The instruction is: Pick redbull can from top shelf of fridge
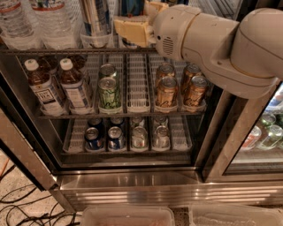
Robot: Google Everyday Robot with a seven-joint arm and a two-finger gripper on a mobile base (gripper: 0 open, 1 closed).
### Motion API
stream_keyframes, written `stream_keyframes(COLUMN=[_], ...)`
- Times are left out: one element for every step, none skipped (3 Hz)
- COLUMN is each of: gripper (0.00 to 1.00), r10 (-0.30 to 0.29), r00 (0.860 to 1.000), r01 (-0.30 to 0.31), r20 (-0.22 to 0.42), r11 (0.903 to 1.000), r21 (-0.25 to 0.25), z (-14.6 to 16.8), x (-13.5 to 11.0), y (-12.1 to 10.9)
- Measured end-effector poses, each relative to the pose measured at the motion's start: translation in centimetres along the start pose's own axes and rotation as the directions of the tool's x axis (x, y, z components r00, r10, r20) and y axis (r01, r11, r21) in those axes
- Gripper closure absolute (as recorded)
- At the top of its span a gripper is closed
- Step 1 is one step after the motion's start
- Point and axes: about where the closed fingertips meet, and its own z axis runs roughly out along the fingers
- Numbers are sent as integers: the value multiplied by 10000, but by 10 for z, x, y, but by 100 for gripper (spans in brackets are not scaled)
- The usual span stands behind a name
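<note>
A tall slim silver-and-blue redbull can (95, 17) stands in a clear lane tray on the top shelf (66, 51) of the fridge (132, 185), its top cut off by the frame edge. A second blue can (132, 6) stands just right of it, mostly hidden behind my gripper. My gripper (138, 21), tan at the tip, is at the top shelf's front, right beside the silver-and-blue can and in front of the second can. The bulky white arm (212, 42) reaches in from the right.
Water bottles (31, 20) stand at the top left. The middle rack holds tea bottles (59, 86), a green can (109, 92) and bronze cans (179, 88). The lower rack holds short dark-blue cans (104, 137) and silver cans (150, 137). Cables (17, 207) lie on the floor.
</note>
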Motion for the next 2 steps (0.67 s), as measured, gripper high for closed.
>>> stream_keyframes(gripper=[100, 100], r10=[-17, -18], r00=[9997, 9997], r01=[17, 18], r20=[-229, -230], r11=[10000, 10000], r21=[-7, -7], z=[-7, -7], x=[5, 1], y=[-1, -2])
